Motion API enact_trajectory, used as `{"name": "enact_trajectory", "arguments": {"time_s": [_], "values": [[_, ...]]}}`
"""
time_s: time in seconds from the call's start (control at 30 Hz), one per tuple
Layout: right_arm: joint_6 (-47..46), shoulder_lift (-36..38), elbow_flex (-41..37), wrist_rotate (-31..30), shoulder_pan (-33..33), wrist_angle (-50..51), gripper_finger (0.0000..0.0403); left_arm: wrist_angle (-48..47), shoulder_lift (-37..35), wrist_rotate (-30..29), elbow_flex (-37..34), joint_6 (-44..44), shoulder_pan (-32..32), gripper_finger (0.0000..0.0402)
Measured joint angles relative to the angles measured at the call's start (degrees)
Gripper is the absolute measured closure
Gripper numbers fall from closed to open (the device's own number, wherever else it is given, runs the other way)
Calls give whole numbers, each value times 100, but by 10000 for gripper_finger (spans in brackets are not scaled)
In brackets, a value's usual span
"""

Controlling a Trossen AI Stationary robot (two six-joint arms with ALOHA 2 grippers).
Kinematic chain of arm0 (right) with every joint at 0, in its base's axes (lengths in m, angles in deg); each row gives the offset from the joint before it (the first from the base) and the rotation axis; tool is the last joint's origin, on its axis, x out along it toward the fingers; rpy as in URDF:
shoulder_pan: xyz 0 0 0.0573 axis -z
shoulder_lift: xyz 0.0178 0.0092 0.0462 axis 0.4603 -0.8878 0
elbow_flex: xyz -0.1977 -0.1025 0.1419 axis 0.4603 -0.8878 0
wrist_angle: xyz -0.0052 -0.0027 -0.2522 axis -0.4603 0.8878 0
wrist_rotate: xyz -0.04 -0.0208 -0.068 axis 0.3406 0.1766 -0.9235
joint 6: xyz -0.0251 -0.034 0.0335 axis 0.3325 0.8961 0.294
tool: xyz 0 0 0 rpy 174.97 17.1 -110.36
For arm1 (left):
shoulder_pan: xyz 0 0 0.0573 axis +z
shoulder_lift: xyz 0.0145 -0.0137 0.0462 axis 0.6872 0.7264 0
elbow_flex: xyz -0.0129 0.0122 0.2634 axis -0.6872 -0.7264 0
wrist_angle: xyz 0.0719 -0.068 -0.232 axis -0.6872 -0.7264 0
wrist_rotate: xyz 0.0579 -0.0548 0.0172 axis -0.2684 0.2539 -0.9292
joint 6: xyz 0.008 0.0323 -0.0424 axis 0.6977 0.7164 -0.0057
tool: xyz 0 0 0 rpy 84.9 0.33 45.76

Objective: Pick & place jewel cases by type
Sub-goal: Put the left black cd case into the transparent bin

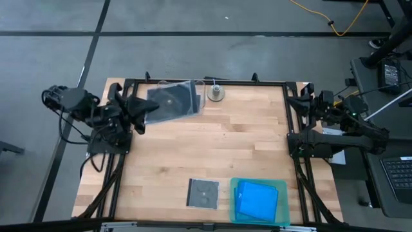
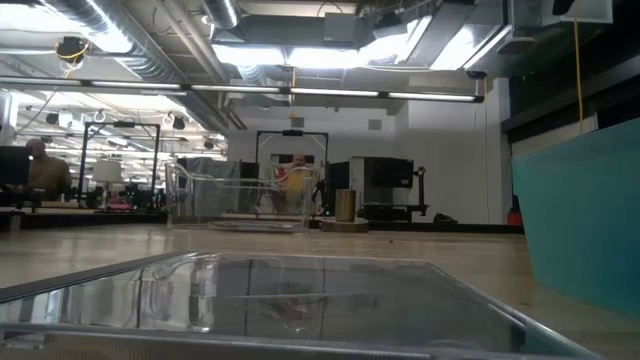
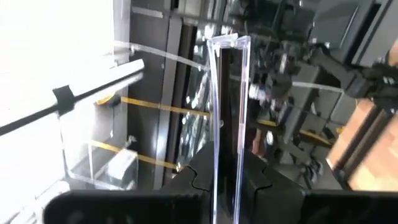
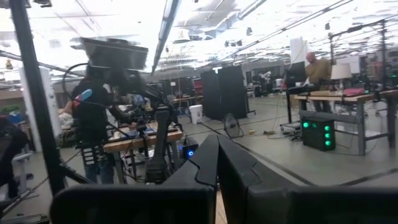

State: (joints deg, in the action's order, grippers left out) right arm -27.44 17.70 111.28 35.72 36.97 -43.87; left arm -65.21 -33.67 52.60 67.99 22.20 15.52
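My left gripper [image 1: 143, 109] is at the table's far left, shut on a grey-black jewel case [image 1: 171, 102] that hangs over the clear plastic tub [image 1: 198, 87]. In the left wrist view the case [image 3: 227, 93] shows edge-on between my fingers. Another grey-black jewel case [image 1: 203, 193] lies flat near the front edge, and it fills the foreground of the low view [image 2: 290, 300]. Blue jewel cases [image 1: 255, 199] lie stacked in the teal tray [image 1: 284, 187]. My right gripper [image 4: 217, 163] is shut on nothing and waits at the table's far right edge [image 1: 297, 103]. My left gripper pinches the jewel case between its two fingers [image 3: 193, 180], at the edge nearest the table's left side [image 3: 225, 158]. The fingers come in about level from the left. The case is lifted clear and lies nearly flat, face up, reaching out over the tub.
A small round metal object [image 1: 216, 93] stands just right of the tub at the far edge. A black frame [image 1: 206, 82] runs around the tabletop. The teal tray's wall [image 2: 580, 220] rises at the right of the low view. Bare wood [image 1: 212, 145] spans the table's middle.
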Motion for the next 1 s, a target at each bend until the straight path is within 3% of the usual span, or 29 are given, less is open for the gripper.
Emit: {"name": "enact_trajectory", "arguments": {"time_s": [0.3, 0.67, 1.0], "values": [[-153, 0, 0, -68, 1, 9, 391, -46, 237, 145, 160, 1022, -435, 386], [-280, 0, 0, -220, 2, 47, 391, -272, 575, -301, 160, 1926, -839, 386], [-249, -1, 0, -220, 2, 90, 391, -308, 593, -398, 160, 1095, -895, 386]]}}
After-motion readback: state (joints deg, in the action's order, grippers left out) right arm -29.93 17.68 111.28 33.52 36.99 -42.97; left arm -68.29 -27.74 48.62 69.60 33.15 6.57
